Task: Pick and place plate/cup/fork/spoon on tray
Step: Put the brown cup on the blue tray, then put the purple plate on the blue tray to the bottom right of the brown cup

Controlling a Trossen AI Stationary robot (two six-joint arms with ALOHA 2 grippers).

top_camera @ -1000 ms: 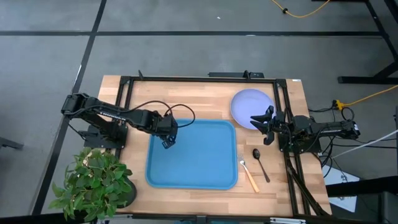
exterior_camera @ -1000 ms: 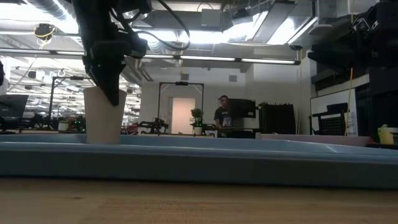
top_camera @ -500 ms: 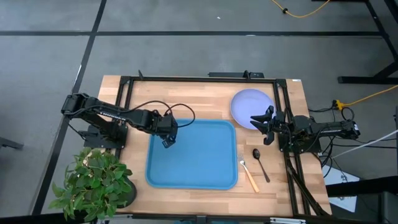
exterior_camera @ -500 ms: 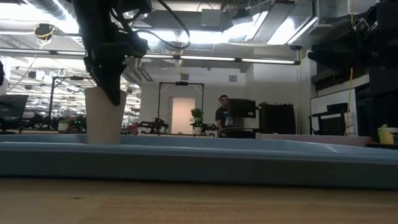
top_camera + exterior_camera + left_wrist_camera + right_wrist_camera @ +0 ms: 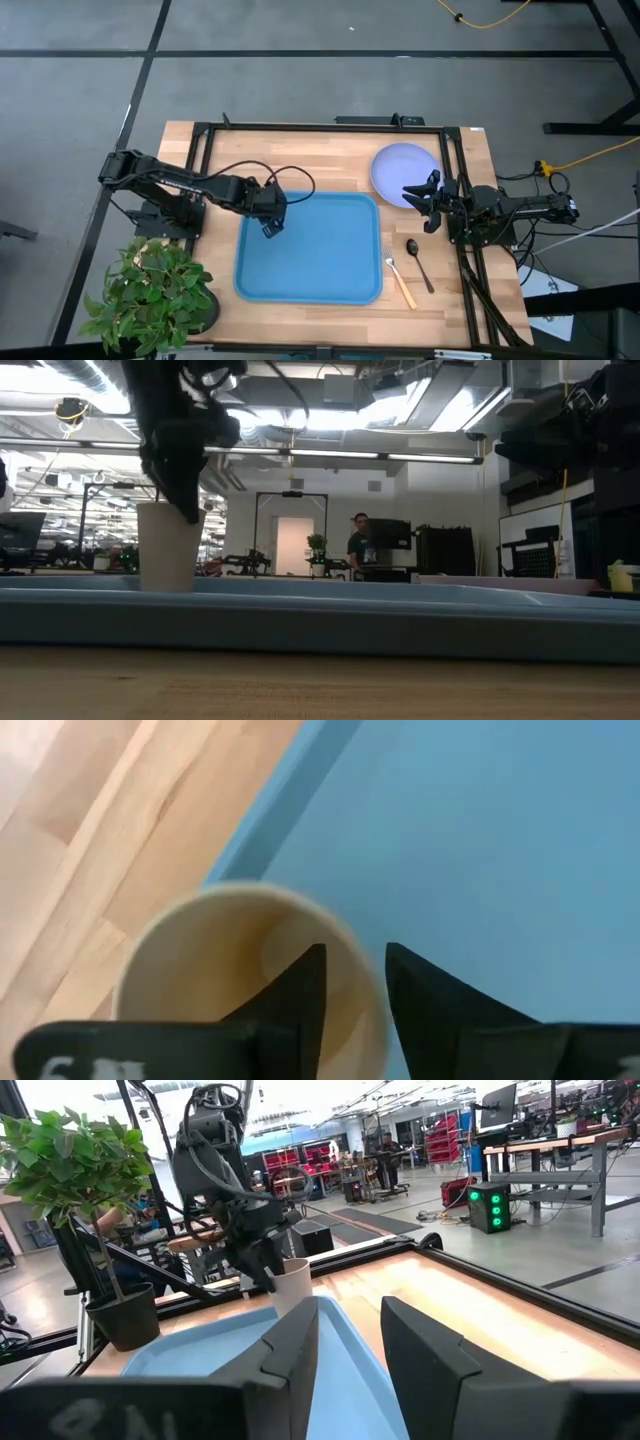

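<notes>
The tan cup (image 5: 170, 550) stands upright on its base in the far-left corner of the blue tray (image 5: 240, 270). My left gripper (image 5: 355, 970) is over it, slightly open. One finger is inside the cup (image 5: 230, 980) and one is outside, astride the rim. The lavender plate (image 5: 400, 170) lies at the table's far right. The fork (image 5: 402, 285) and the dark spoon (image 5: 420, 262) lie on the wood just right of the tray. My right gripper (image 5: 418, 205) waits open beside the plate's near-right edge. My left gripper comes from above, pointing down, with the cup's rim (image 5: 360, 982) in the gap between its two fingers (image 5: 305, 990). I cannot tell whether either finger touches the rim. The cup stands on the tray floor.
A potted plant (image 5: 150, 295) stands at the table's near-left corner. A black frame (image 5: 320, 127) runs along the table's far and side edges. Most of the tray floor (image 5: 320, 250) is bare.
In the low view my left gripper has risen a little and shifted slightly over the cup. The cup has stayed upright in its place on the tray.
</notes>
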